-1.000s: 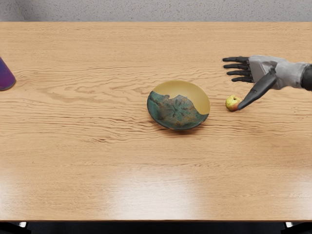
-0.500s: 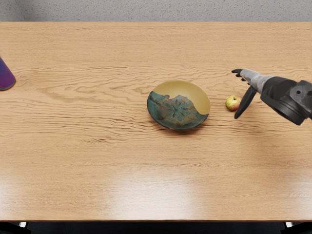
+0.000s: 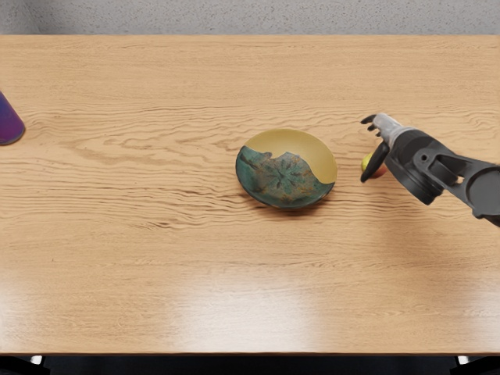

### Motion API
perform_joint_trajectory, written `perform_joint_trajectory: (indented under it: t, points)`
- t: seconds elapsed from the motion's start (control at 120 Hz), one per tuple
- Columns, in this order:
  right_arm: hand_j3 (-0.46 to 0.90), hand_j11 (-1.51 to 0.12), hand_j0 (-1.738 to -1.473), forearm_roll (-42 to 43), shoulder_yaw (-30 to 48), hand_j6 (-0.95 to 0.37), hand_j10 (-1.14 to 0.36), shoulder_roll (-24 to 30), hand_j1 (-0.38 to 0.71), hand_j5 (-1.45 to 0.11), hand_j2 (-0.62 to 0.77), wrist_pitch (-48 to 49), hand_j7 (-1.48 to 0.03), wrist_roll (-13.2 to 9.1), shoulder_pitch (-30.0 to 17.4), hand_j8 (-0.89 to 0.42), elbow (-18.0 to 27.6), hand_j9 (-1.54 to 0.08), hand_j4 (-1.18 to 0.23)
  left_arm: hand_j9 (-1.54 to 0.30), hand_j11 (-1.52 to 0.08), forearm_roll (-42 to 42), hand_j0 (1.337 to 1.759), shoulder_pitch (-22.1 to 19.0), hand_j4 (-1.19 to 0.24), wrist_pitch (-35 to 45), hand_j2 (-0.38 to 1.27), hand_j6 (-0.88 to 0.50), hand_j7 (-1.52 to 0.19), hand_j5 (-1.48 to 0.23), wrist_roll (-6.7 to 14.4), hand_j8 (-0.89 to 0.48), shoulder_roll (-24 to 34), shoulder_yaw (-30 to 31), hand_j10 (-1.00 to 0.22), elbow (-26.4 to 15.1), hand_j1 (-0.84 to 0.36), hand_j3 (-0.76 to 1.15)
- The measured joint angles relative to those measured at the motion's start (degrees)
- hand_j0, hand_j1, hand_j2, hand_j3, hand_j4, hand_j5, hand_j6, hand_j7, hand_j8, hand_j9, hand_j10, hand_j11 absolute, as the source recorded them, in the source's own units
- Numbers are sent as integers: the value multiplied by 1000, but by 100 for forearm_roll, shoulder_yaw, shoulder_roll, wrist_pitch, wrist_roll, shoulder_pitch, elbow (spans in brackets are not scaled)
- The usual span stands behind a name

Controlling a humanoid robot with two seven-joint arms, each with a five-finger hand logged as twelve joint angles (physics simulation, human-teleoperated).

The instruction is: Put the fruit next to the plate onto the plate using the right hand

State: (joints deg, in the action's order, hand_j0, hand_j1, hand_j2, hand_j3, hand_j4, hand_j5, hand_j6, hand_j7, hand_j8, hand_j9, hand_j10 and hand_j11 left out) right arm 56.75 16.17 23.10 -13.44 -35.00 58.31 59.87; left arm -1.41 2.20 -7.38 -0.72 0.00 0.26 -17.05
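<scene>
No text, label, brand, number or sign can be read anywhere in the view. The plate [image 3: 286, 147] carries only a painted teal and ochre pattern without lettering, and the bench [image 3: 156, 234] shows nothing but plain wood grain.

Bright, sharp; soft glare on table [image 3: 234, 312]

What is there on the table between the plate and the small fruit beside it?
Between the plate and the fruit lies only a narrow strip of bare table, seen in the head view. The right hand partly covers the fruit.
</scene>
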Motion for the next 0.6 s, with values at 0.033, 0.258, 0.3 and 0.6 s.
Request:
perform_joint_trajectory:
  t: [0.033,0.258,0.3,0.6]
  points:
    - [0,-284,-1658,-5,-15,-222,-220,-19,-89,-284,-42,-3,-284,0,6,-221,-22,-284,-221,0,0,0,1658,0,0,0,0,0,0,0,-1,0,0,0,0,0,349,0]
    - [0,-424,-1658,-25,-122,-330,-328,-29,41,-425,-63,-9,-424,0,-5,-329,-74,-424,-329,0,0,0,1658,0,0,0,0,0,0,0,1,0,0,0,0,0,349,0]
    - [0,-437,-1658,-28,-129,-339,-338,-26,53,-437,-65,-9,-437,0,-9,-339,-76,-437,-338,0,0,0,1658,0,0,0,0,0,0,0,1,0,0,0,0,0,349,0]
    - [0,-597,-1658,-26,-176,-457,-452,-23,191,-597,-63,-37,-591,0,-25,-453,-80,-597,-453,0,0,0,1658,0,0,0,0,0,0,0,-1,0,0,-1,0,0,349,0]
